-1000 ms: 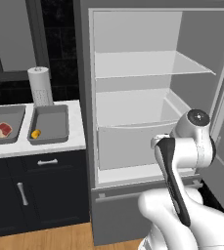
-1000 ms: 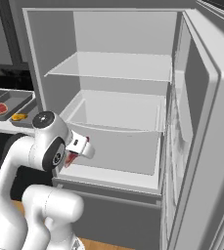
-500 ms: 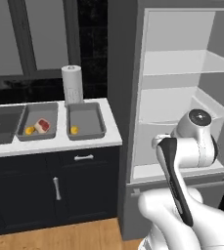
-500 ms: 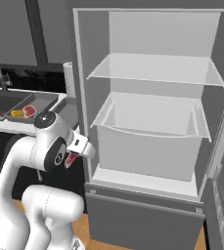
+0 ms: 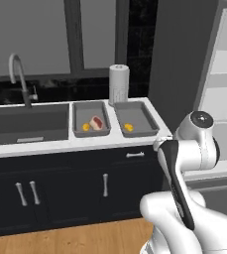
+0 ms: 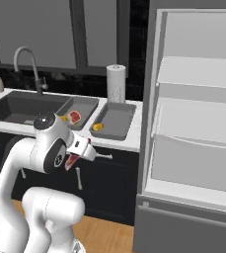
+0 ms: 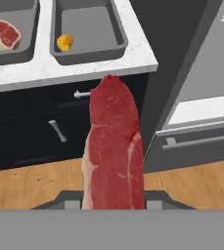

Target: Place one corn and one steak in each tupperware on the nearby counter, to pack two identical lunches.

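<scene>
My gripper [image 6: 74, 158] is shut on a long red steak [image 7: 114, 151] with a pale rim, held out in front of the dark cabinets and below the counter [image 5: 60, 144] edge. Two grey tupperware trays sit side by side on the worktop. The left tupperware [image 5: 85, 111] holds a corn [image 5: 85, 127] and a second steak [image 5: 97, 122]. The right tupperware [image 5: 141, 116] holds one corn [image 5: 129, 127]. In the hand view the right tray [image 7: 91, 24] and its corn [image 7: 63, 42] lie ahead of the held steak's tip.
A dark sink basin [image 5: 28, 123] with a curved faucet [image 5: 17, 74] lies left of the trays. A paper towel roll [image 5: 119, 84] stands behind them. The open fridge [image 6: 198, 128] with white shelves stands to the right. Cabinet handles [image 5: 105, 184] face me.
The whole picture has shifted: the base has moved left, so the fridge slid to the right and the counter with both trays came to the middle. The steak stays in my gripper.
</scene>
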Controlling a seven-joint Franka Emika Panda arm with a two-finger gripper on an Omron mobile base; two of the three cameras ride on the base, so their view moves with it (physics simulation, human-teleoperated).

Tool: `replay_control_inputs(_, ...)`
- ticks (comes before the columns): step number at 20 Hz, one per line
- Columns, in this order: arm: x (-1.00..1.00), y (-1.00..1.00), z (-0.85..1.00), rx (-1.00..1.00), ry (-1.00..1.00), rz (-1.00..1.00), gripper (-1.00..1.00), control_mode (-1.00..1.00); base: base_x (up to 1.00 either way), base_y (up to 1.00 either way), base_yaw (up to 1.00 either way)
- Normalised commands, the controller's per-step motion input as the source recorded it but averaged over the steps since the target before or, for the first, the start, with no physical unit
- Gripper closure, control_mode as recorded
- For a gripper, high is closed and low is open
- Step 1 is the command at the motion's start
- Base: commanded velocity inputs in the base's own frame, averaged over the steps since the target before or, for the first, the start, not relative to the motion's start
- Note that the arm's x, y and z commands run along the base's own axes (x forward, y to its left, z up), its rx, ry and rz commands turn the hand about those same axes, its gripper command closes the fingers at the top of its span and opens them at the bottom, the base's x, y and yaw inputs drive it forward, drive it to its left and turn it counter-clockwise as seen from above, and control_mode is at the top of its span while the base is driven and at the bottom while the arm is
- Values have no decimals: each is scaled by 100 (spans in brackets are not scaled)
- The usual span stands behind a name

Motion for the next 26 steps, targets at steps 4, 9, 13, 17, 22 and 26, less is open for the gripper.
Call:
replay_control_inputs(4, 0, 0, 0, 0, 0, 0, 100, 100, -1, 68, 8)
replay_control_inputs(9, 0, 0, 0, 0, 0, 0, 100, 100, 2, 55, 3)
replay_control_inputs(13, 0, 0, 0, 0, 0, 0, 100, 100, 12, 29, 0)
replay_control_inputs(17, 0, 0, 0, 0, 0, 0, 100, 100, 29, 0, 0)
replay_control_inputs(22, 0, 0, 0, 0, 0, 0, 100, 100, 33, 0, 0)
replay_control_inputs(26, 0, 0, 0, 0, 0, 0, 100, 100, 37, 0, 0)
